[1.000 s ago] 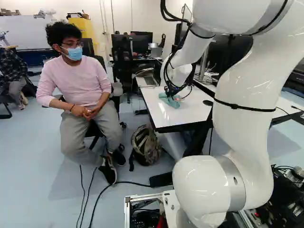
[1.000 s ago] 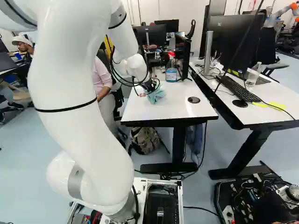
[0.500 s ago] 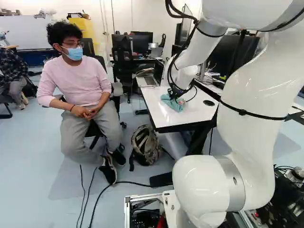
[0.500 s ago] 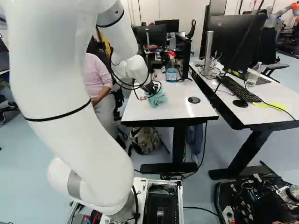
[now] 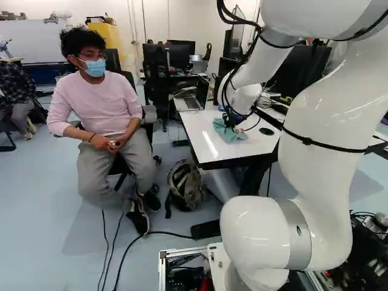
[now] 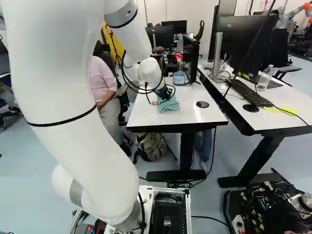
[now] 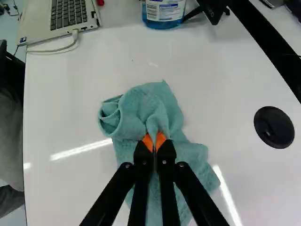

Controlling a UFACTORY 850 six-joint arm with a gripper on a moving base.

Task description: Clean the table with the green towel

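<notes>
White tabletop [image 7: 70, 108] under the jaws, shiny, light streaks on it; gripper [image 6: 165, 92] has a fold of the green towel [image 7: 148, 106] pinched between its orange pads [image 7: 147, 142]; rest of the towel lies rumpled on the tabletop, ahead of and under the jaws; bottle of blue liquid [image 7: 162, 13] and laptop [image 7: 70, 15] well ahead of them; round black disc [image 7: 274, 127] off to one side, apart from the towel.

- Premises: a robotics lab with office furniture.
- Robot equipment: a white arm [image 5: 315, 163] in the foreground; another robot [image 6: 292, 10] at the far right of the right base view.
- Exposed electronics [image 6: 265, 209] at floor level; cables [image 5: 170, 233] across the floor.
- Office fittings: table [image 6: 146, 114], desk [image 6: 285, 122], monitor [image 6: 243, 39], keyboard [image 6: 248, 91], laptop [image 7: 61, 21], wheeled chair [image 5: 156, 73].
- Whiteboard [image 5: 27, 39] at the rear.
</notes>
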